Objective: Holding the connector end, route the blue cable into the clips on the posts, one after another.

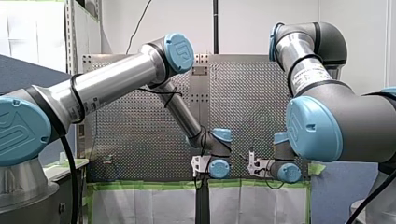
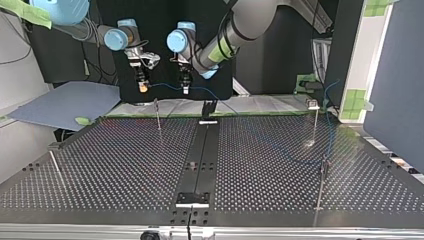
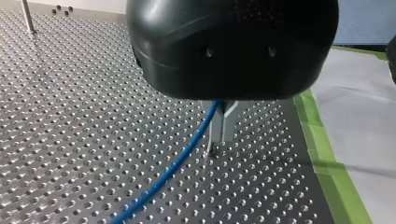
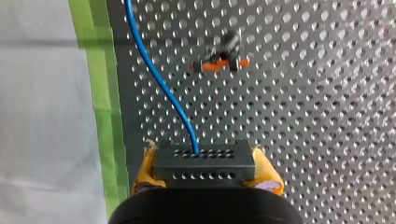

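Yellow pads [image 4: 268, 176] of my right gripper [image 4: 207, 171] clamp the black connector [image 4: 204, 161]; my left gripper [image 3: 223, 126] is closed on the blue cable [image 3: 173, 170] just along it, above the bench [image 2: 125, 165]'s far edge — pulling them apart too hard could yank the connector loose.

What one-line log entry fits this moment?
left gripper: shut on cable | right gripper: shut on connector | cable: spans between them
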